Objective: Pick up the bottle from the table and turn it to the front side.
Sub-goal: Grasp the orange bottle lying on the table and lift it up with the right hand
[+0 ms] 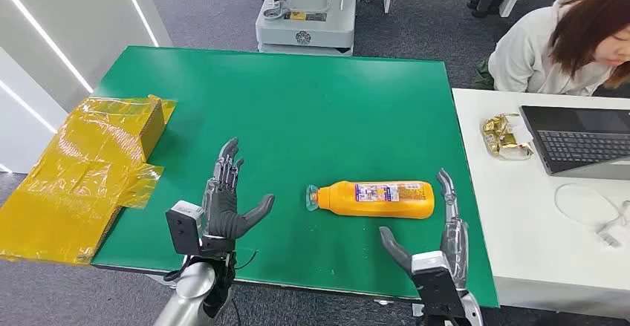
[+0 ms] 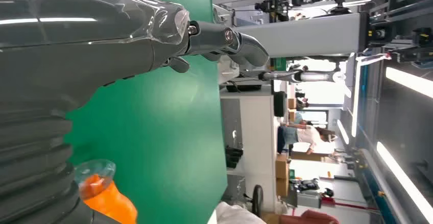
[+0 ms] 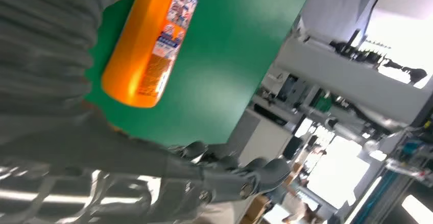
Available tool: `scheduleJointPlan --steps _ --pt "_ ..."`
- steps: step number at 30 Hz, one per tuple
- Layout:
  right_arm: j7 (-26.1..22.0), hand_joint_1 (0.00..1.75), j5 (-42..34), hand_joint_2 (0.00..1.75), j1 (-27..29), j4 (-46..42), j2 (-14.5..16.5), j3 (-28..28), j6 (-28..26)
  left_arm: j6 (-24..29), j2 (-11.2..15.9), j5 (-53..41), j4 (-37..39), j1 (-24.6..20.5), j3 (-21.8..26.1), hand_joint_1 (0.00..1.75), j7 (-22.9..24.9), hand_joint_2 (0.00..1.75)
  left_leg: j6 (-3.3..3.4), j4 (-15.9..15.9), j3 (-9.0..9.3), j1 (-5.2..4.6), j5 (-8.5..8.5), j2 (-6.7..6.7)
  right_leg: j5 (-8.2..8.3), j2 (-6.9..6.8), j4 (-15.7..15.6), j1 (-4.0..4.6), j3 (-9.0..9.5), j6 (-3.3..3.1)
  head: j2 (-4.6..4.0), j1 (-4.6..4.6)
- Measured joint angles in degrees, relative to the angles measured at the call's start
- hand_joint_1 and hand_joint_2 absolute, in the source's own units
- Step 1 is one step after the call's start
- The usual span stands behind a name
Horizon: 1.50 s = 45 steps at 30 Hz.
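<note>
An orange bottle (image 1: 375,199) with a clear cap and a printed label lies on its side on the green table (image 1: 297,111), cap pointing left. The bottle (image 3: 153,45) shows its label in the right wrist view; its cap end (image 2: 99,185) shows in the left wrist view. My left hand (image 1: 226,200) hovers open to the left of the cap, fingers spread, a short gap away. My right hand (image 1: 438,240) stands open just in front of the bottle's base, near the table's front right corner, thumb toward the bottle. Neither hand touches it.
A cardboard box covered in yellow tape (image 1: 82,170) overhangs the table's left edge. A white desk (image 1: 535,244) on the right carries a laptop (image 1: 579,140), a wrapped snack (image 1: 504,134) and a cable. A person (image 1: 572,36) sits behind it. A robot base (image 1: 304,14) stands beyond the table.
</note>
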Motion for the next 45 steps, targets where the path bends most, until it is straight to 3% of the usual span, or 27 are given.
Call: scheduleJointPlan --steps 7,12,15,18,30,37,45 --pt "3.5 0.00 6.8 1.75 -6.0 5.2 -1.7 0.0 3.4 -1.8 -1.3 -0.3 2.2 -2.1 -0.8 0.00 0.4 1.75 -0.01 0.0 0.01 0.00 0.01 0.01 0.01 0.01 0.0 0.00 0.00 0.00 0.00 -0.01" --pt "5.8 0.00 7.0 1.75 -13.0 12.9 -5.3 1.7 11.9 -3.6 -1.7 -0.6 3.3 -3.4 -1.1 0.00 1.0 1.75 0.01 0.0 0.00 0.00 0.02 0.02 0.05 0.03 0.0 0.00 0.01 0.02 0.00 -0.01" --pt "5.3 0.00 5.6 1.75 -18.6 19.5 -8.8 4.8 18.4 -4.7 -1.6 -0.6 3.8 -3.6 -1.3 0.00 1.1 1.75 0.03 0.1 0.00 0.00 0.05 0.00 0.07 0.01 0.0 0.00 0.02 0.04 0.00 0.00" --pt "4.5 0.00 4.2 1.75 -22.8 25.0 -11.8 8.0 21.2 -5.3 -1.6 -0.6 4.4 -3.7 -1.4 0.00 1.1 1.75 0.05 0.1 -0.02 0.00 0.06 -0.06 0.08 -0.05 0.0 0.00 0.03 0.05 0.00 0.00" --pt "10.1 0.00 3.0 1.75 -37.6 37.4 -18.1 24.4 36.2 -6.4 -1.2 0.7 5.5 -3.9 -1.8 0.00 2.1 1.75 0.05 0.1 0.08 0.00 0.05 -0.01 0.08 0.02 0.0 0.00 0.08 0.05 0.00 -0.01" --pt "11.6 0.00 1.5 1.75 -41.9 40.1 -20.3 31.0 37.9 -6.4 -0.8 0.8 5.5 -3.9 -1.8 0.00 2.3 1.75 0.05 0.1 0.11 0.00 0.06 -0.05 0.08 -0.03 0.0 0.00 0.15 0.05 0.00 -0.01" --pt "13.7 0.00 1.2 1.75 -43.1 40.5 -21.8 35.7 35.6 -6.2 -0.3 1.0 6.0 -3.7 -1.8 0.00 2.3 1.75 0.05 0.1 0.10 0.00 0.05 -0.06 0.09 -0.04 0.0 0.00 0.15 0.08 0.00 -0.01"
